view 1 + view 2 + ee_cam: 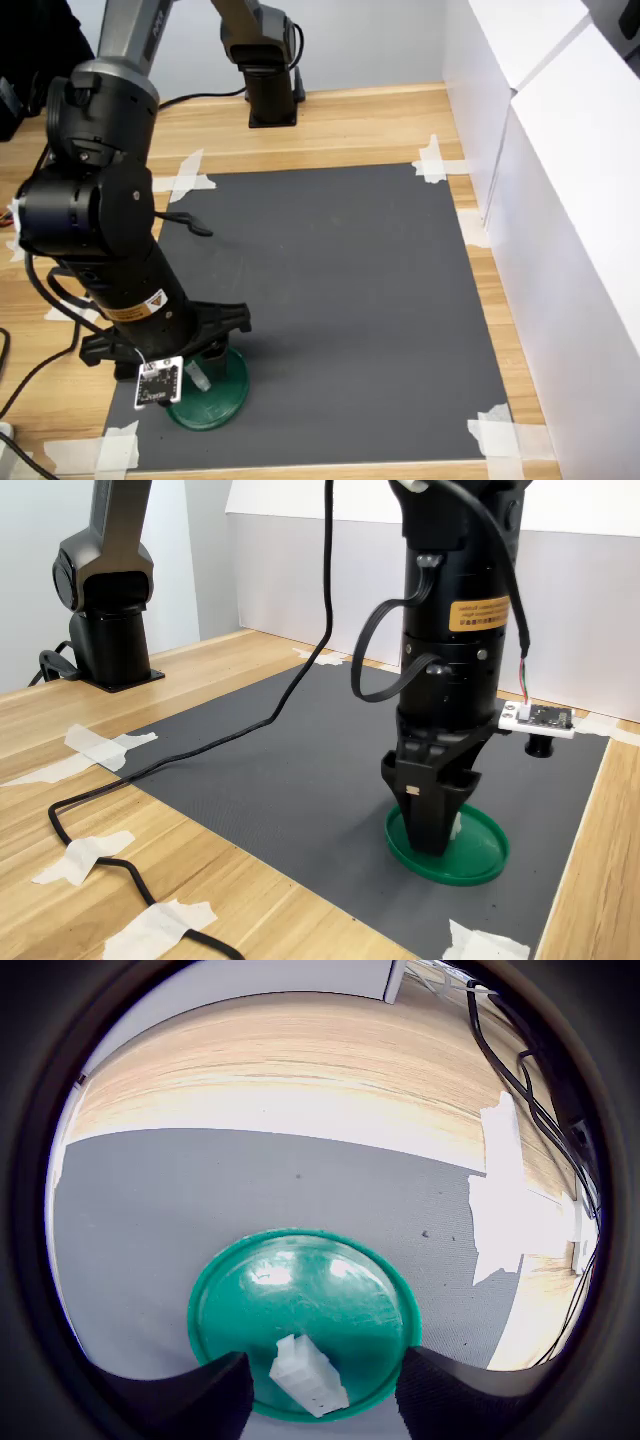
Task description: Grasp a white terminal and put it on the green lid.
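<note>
Gripper point(322, 1385) pointed straight down over green lid point(300, 1280), fingers point(190, 1395) spread apart. White terminal point(308, 1375) between fingertips, lying inside lid near rim; wrist view shows gaps on both sides, neither finger touching it. In second exterior view gripper point(436, 825) tips reach into lid point(480, 855), terminal point(455, 827) only a white sliver behind finger. Lid point(225, 395) sits on dark grey mat point(330, 290), near mat corner taped point(105, 450) to wooden counter point(350, 120).
</note>
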Controlling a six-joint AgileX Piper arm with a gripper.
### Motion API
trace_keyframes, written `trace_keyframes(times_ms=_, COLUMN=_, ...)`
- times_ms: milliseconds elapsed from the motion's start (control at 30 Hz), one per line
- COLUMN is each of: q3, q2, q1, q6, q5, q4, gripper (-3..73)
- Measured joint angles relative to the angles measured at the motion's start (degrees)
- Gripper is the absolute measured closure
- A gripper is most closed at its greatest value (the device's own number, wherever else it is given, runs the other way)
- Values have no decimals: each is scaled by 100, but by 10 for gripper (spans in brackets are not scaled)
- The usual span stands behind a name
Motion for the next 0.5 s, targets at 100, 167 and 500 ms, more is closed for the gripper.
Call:
trace_keyframes(times_ms=100, q3=6, q2=-118, q1=0, q6=9, q5=-6, q4=-15, gripper=74)
trace_keyframes(times_ms=167, q3=11, q2=-314, q1=0, q6=23, q5=-6, q4=-15, gripper=77)
trace_keyframes(times_ms=500, q3=224, q2=-1844, q1=0, q6=313, q5=-153, q4=311, gripper=497)
